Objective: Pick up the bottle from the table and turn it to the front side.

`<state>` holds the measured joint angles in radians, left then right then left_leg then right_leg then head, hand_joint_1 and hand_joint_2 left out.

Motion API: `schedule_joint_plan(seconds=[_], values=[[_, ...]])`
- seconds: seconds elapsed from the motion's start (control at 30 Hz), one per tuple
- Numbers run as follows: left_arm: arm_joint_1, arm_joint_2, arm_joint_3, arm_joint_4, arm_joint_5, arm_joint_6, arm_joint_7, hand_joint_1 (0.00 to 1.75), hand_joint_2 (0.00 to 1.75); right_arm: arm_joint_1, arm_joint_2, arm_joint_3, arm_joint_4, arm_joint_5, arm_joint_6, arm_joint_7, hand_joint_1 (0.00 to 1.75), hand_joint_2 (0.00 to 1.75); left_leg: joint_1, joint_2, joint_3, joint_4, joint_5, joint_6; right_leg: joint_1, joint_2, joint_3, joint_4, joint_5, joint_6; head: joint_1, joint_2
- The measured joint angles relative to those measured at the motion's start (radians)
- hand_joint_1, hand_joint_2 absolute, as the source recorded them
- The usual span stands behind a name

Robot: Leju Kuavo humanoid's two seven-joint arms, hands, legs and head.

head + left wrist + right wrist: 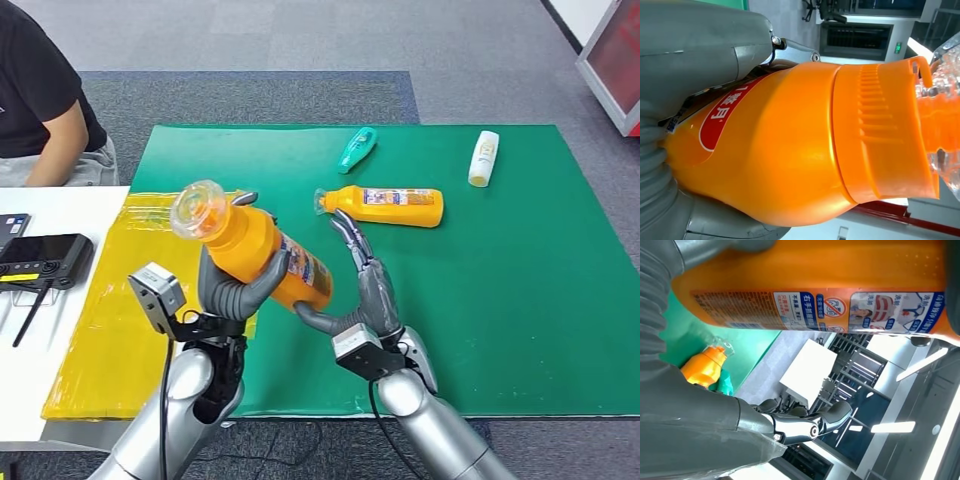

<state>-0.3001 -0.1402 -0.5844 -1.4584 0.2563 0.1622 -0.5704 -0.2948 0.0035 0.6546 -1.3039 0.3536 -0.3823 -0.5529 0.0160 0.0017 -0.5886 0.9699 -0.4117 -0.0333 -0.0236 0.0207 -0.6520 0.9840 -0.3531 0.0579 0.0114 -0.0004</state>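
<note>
While the left hand point(230, 290) grips the orange bottle point(256, 250) aloft over the green mat point(528, 300), the head view shows the right hand point(370, 290) with fingers spread, its thumb under the bottle's base. Seen from the left wrist, the fingers show around the bottle point(791, 150). From the right wrist, its label point(821, 307) faces the camera; whether the thumb touches is unclear.

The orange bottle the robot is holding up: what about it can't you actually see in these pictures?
- Held orange bottle, head view: the underside of its base, facing away from the camera.
- Left wrist view: most of the red label, under the left robot hand.
- Right wrist view: label print too small to read; cap cut off.
</note>
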Motion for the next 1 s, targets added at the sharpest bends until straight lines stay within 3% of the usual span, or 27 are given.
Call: schedule_joint_plan(seconds=[0.37, 1.0], values=[[0.013, 0.014, 0.000, 0.000, -0.058, 0.047, -0.008, 1.75, 1.75, -0.001, 0.000, 0.000, 0.000, -0.005, 0.004, 0.006, 0.00, 1.75, 0.000, 0.000, 0.000, 0.000, 0.000, 0.000, 0.000, 0.000, 0.000, 0.000, 0.000, 0.000, 0.000, 0.000], [0.045, 0.071, -0.004, -0.003, -0.303, 0.259, 0.060, 1.75, 1.75, 0.044, 0.000, -0.029, 0.000, -0.002, -0.015, 0.009, 0.00, 1.75, 0.000, 0.000, 0.000, 0.000, 0.000, 0.000, 0.000, 0.000, -0.001, 0.000, 0.000, 0.000, 0.000, 0.000]])
